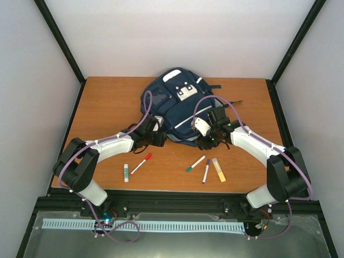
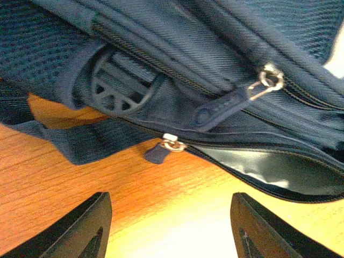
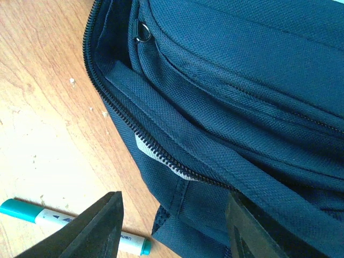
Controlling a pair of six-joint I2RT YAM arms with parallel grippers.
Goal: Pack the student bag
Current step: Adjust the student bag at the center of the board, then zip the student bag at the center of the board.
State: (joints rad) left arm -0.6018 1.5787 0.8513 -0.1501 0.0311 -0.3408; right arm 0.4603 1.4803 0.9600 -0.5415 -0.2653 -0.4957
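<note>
One wooden table [image 1: 107, 105], student bag [image 1: 177, 115], white walls [image 1: 177, 32]

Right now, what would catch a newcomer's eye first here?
A big navy backpack lies partly unzipped at the far middle of the wooden table. The left gripper and right gripper, both open, reach its near edge. A red marker and a teal marker lie loose in front.

The wooden table [image 1: 107, 107] is carrying the student bag [image 1: 177, 110] at its far middle. Nearer the front edge, five small things are lying loose: a white tube [image 1: 126, 172] with a green cap, a red marker [image 1: 141, 163], a teal marker [image 1: 195, 163], a purple marker [image 1: 206, 171] and a yellow highlighter [image 1: 219, 169] just beside it.
</note>
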